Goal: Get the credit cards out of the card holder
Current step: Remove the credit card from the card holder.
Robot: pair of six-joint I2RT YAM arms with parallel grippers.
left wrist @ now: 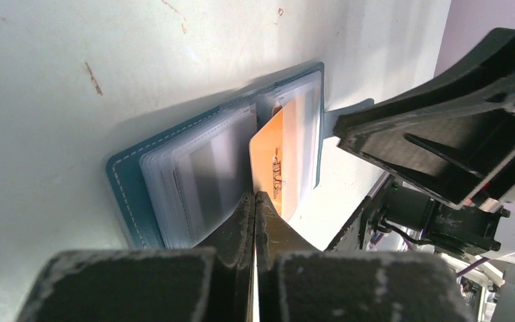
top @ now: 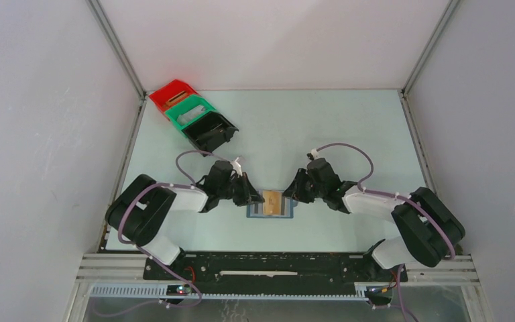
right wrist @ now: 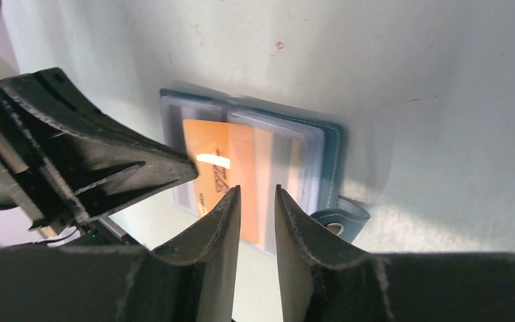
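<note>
Left jaws shut, orange card just ahead; right jaws slightly open, empty. I judge card stiff, slick: pinch exposed edge.

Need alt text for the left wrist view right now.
The left fingers, shut, sit at the edge of an orange card poking from the clear sleeves of the open blue card holder. The right fingers loom at the right.
</note>
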